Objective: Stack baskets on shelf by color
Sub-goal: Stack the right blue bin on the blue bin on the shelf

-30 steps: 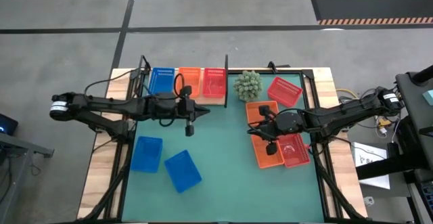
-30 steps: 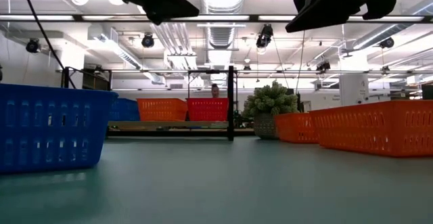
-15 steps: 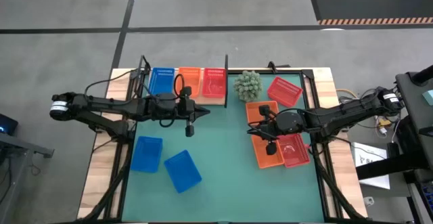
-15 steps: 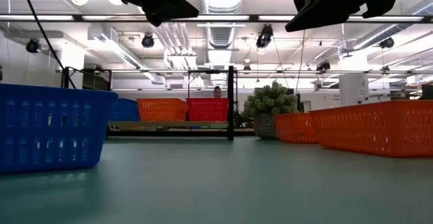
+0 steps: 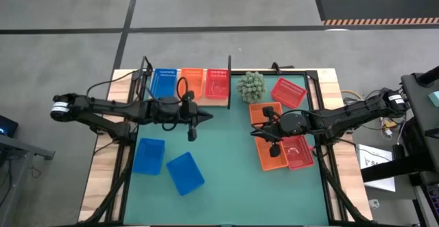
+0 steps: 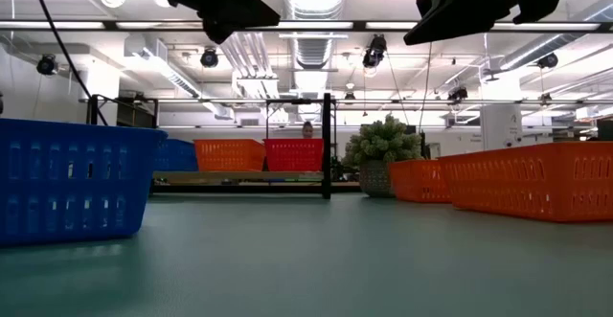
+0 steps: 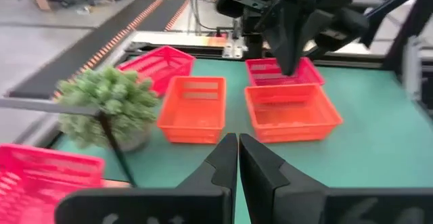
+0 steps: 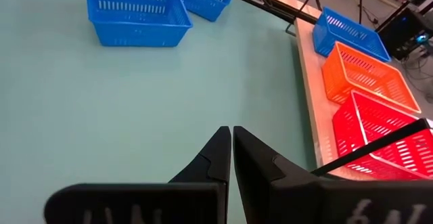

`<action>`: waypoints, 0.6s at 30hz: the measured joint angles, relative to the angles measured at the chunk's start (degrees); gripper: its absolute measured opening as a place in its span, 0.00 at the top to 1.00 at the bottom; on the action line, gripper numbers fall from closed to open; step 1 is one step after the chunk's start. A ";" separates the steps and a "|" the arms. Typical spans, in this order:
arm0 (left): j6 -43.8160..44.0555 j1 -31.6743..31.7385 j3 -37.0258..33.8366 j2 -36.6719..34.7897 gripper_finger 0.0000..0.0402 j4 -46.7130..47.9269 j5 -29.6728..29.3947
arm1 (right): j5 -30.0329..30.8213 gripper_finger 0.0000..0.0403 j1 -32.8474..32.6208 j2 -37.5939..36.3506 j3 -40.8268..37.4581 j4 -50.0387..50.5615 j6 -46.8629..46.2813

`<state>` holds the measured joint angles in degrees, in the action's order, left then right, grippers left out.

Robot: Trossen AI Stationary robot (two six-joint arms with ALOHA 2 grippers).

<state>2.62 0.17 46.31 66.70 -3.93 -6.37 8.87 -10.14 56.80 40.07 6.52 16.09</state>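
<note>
The shelf [image 5: 186,104] lies at the table's far left, a black post [image 5: 229,83] at its right end. One blue basket [image 5: 163,81], one orange [image 5: 193,81] and one red [image 5: 217,83] stand on it side by side. Two blue baskets [image 5: 148,156] [image 5: 185,173] rest on the green mat at the near left. Two orange baskets [image 5: 265,112] [image 5: 272,155] and two red-pink ones [image 5: 288,92] [image 5: 298,151] sit at the right. My left gripper [image 5: 206,115] [image 7: 238,158] hangs shut and empty above the mat, just near of the shelf. My right gripper [image 5: 255,132] [image 8: 232,149] hangs shut and empty above the orange baskets.
A spiky green ball plant [image 5: 251,86] stands between the shelf's post and the right-hand baskets. The middle of the green mat [image 5: 226,158] lies bare between the two groups of baskets. Wooden side strips [image 5: 103,165] run along the table's edges.
My left gripper has rolled a little about the line it points along, staying in place and shut. No basket has moved.
</note>
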 joint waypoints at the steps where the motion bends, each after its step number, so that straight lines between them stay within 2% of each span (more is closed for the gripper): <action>1: 1.04 -0.85 -0.13 0.00 1.00 -0.02 0.04 | -0.07 0.97 -0.10 0.00 0.00 -0.01 -0.31; 10: 5.97 -9.10 -0.21 0.02 1.00 -0.19 0.28 | 0.10 0.97 -0.33 -0.08 -0.02 -0.87 -1.58; 14: 7.23 -10.41 -0.51 0.00 1.00 -0.52 0.26 | -0.86 0.97 -0.36 -0.04 -0.02 -1.35 -2.97; 18: 4.06 -10.46 -1.21 0.47 1.00 -0.27 -0.22 | -1.36 0.97 -0.36 0.00 -0.02 -1.35 -1.37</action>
<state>6.68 -10.29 45.10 67.17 -4.19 -6.60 7.51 -10.50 56.80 40.05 5.16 14.73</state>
